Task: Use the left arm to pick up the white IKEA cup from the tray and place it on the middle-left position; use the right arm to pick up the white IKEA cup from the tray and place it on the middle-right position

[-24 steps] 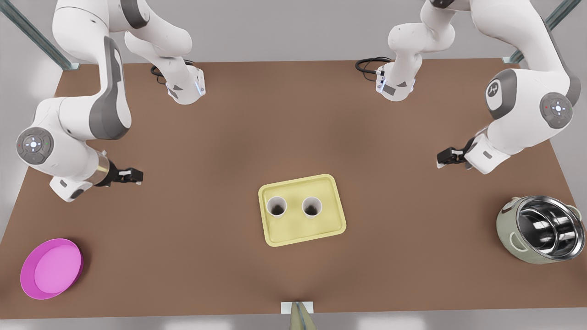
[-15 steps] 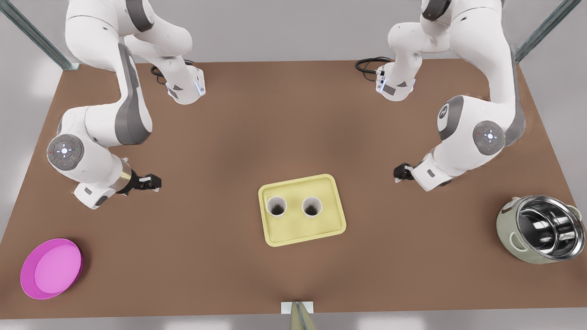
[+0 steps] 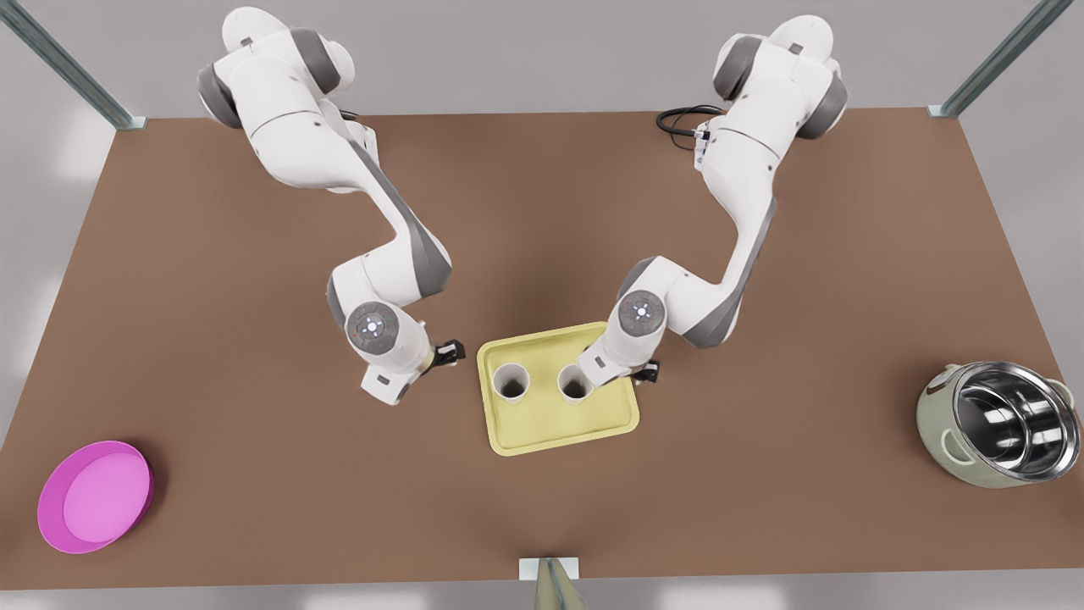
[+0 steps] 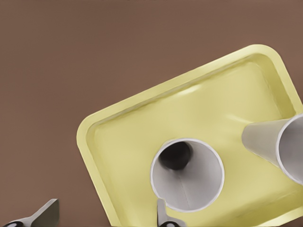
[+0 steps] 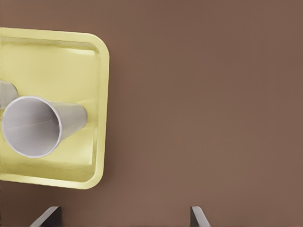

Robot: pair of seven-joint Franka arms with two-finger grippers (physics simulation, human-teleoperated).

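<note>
Two cups side by side on tray, table centre.

Non-task items, ref = brown table: magenta bowl at its front-view near-left corner, upright. Steel-lined pot w/ pale green shell nr its right edge, upright.

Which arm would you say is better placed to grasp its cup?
Left, slightly: the left gripper is open with one finger beside the left cup on the tray; the open right gripper faces bare table beside the right cup.
</note>
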